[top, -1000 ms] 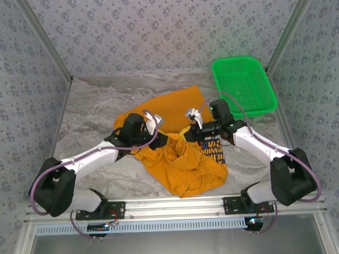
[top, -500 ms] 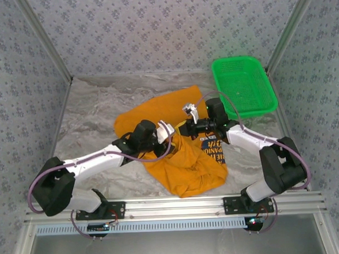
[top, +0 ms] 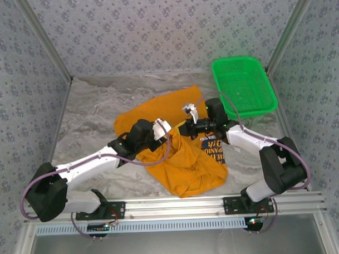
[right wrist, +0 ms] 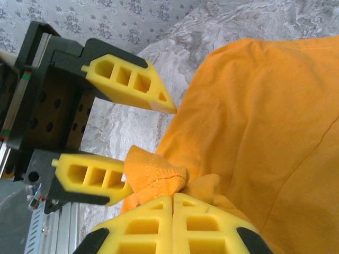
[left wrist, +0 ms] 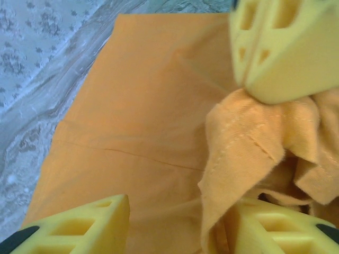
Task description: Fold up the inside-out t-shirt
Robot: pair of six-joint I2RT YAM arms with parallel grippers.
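The orange t-shirt (top: 182, 165) lies crumpled mid-table, its dark blue and white print (top: 213, 143) showing at its right side. My right gripper (top: 190, 116) is shut on a bunched hem of the t-shirt (right wrist: 156, 174), with its fingertips (right wrist: 173, 197) pressed together. My left gripper (top: 162, 128) faces it a short way off, open, with wide-spread fingers (left wrist: 79, 227). A hanging fold of the t-shirt (left wrist: 233, 148) rests against its right finger. In the left wrist view the right gripper (left wrist: 280, 47) holds that fold from above.
A green mesh basket (top: 243, 85) stands at the back right. The marble table (top: 91, 113) is bare to the left of the shirt. Patterned walls enclose three sides, and a metal rail (top: 172, 207) runs along the near edge.
My left gripper has opened wider. The right gripper has shifted slightly left and back with the fabric. Little has moved in the last half second.
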